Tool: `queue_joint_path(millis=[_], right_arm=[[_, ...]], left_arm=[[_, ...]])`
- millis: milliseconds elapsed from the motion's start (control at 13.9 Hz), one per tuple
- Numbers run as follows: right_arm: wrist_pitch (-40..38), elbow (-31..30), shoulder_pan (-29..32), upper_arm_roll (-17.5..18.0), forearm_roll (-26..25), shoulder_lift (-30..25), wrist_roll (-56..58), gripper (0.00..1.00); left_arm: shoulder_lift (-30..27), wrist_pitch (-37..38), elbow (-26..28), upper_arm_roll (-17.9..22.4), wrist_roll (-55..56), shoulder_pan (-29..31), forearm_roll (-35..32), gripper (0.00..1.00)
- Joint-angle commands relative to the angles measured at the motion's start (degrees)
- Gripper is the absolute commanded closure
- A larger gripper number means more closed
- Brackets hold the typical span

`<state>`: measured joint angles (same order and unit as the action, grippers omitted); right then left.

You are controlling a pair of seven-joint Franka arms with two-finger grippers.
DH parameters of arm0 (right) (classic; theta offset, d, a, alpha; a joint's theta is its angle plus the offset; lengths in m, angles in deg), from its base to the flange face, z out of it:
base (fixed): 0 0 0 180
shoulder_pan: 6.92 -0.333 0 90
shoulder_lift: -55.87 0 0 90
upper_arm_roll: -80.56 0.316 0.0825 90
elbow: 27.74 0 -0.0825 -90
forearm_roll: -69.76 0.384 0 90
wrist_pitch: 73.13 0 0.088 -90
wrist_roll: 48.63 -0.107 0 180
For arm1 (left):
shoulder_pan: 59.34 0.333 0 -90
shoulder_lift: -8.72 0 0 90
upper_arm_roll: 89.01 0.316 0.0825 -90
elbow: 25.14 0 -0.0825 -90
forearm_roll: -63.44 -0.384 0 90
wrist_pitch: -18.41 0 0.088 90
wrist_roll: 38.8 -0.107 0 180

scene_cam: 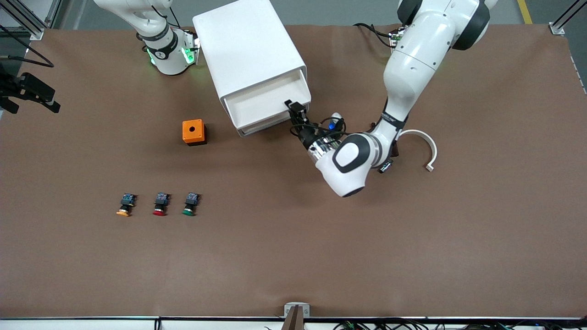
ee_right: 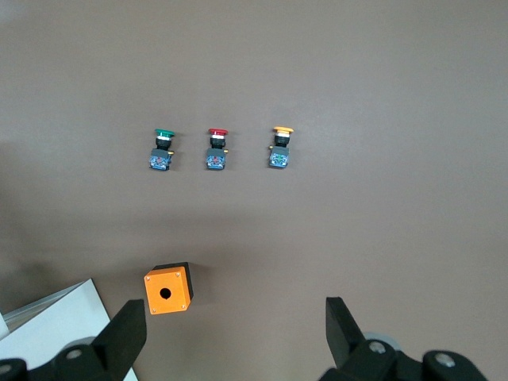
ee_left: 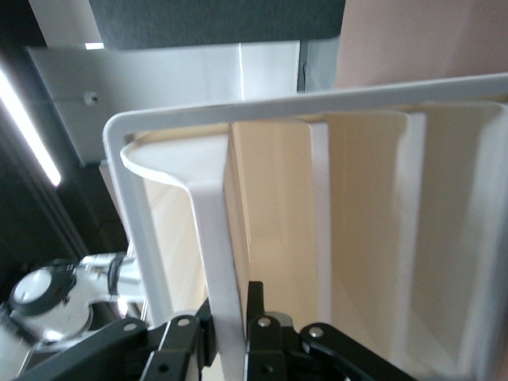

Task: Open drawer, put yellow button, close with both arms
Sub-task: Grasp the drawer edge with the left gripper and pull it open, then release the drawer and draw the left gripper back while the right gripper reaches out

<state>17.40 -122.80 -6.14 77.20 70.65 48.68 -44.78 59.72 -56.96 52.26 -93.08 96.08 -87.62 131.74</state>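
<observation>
The white cabinet (scene_cam: 247, 46) stands near the robots' bases. Its uppermost drawer (scene_cam: 261, 98) is pulled partly out. My left gripper (scene_cam: 296, 110) is shut on the drawer's front wall; in the left wrist view (ee_left: 230, 305) the white wall (ee_left: 210, 230) sits between the black fingers. The yellow button (scene_cam: 125, 205) lies on the table nearer the front camera, at the right arm's end of a row of three, and shows in the right wrist view (ee_right: 280, 147). My right gripper (ee_right: 234, 317) is open and empty, high over the table.
A red button (scene_cam: 160, 204) and a green button (scene_cam: 190, 204) lie beside the yellow one. An orange box with a hole (scene_cam: 193, 132) stands between the buttons and the cabinet. A white curved piece (scene_cam: 424, 146) lies by the left arm.
</observation>
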Motion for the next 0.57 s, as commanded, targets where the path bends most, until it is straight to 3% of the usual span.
queue_joint_path(millis=[0,359,431,503], right_arm=[[-0.36,0.92,-0.07,-0.24,-0.19,0.42,0.01,0.00],[-0.36,0.92,0.02,-0.33,-0.01,0.86,0.36,0.00],[-0.36,0.49,0.10,-0.33,0.08,1.21,0.10,0.00],[-0.44,0.83,0.19,-0.42,-0.01,2.43,0.36,0.00]], left_arm=[[0.94,-1.18,-1.46,0.11,1.35,2.69,2.10,0.84],[0.94,-1.53,-1.55,0.11,1.00,5.16,2.02,0.81],[0.94,-1.53,-1.55,0.11,0.91,5.17,2.10,0.76],[0.85,-1.53,-1.55,0.11,0.65,5.17,2.10,0.62]])
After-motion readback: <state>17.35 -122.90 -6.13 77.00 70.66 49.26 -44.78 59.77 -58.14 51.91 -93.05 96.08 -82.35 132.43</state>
